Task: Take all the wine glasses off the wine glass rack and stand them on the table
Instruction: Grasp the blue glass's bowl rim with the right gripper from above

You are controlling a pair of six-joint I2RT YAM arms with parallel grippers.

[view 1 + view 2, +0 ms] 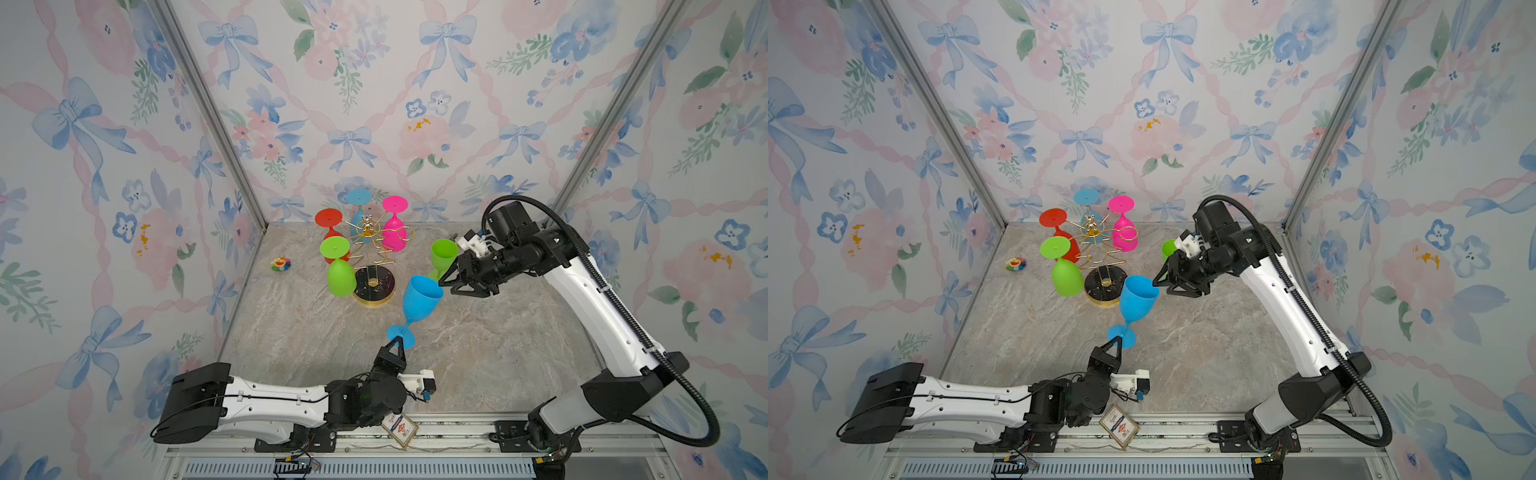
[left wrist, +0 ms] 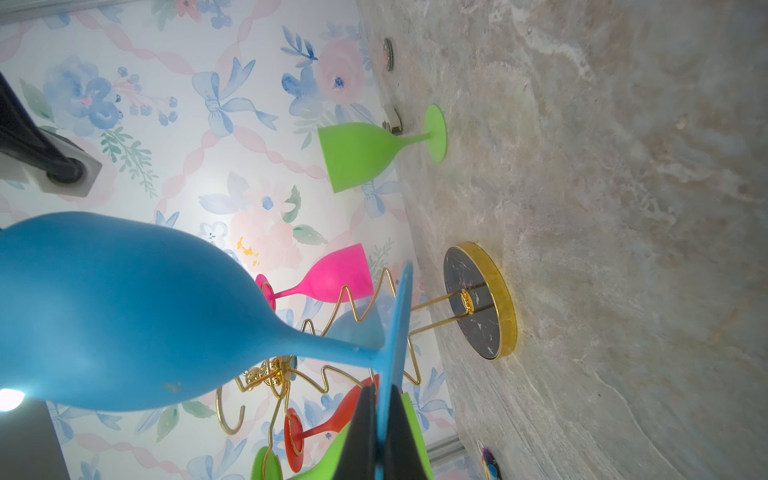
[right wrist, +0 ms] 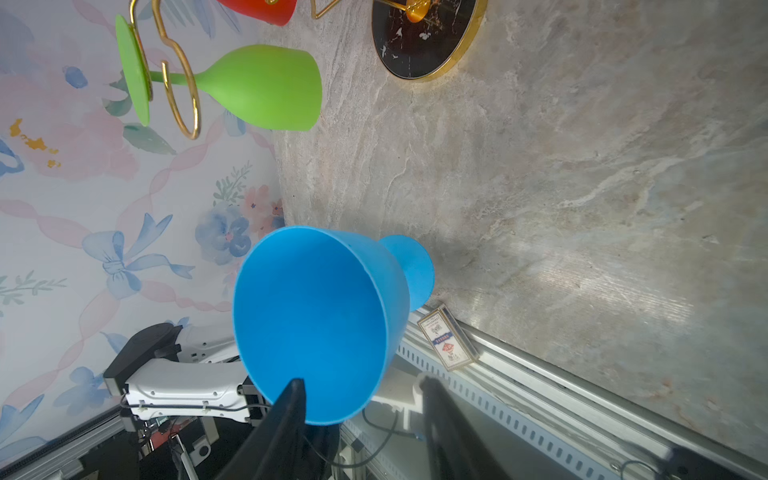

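Obs: left gripper pinches the foot disc of the blue plastic wine glass edge-on, bowl tilted beyond its tips, clear of the gold wire wine glass rack farther ahead. Meanwhile right gripper has jaws spread, bowl rim between them. Judged a handover: a foot pinch steadies the bowl poorly.

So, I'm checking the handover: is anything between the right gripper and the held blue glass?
Nothing visible. The right gripper sits at the rim of the blue glass, jaws open around its wall; the left gripper pinches its foot.
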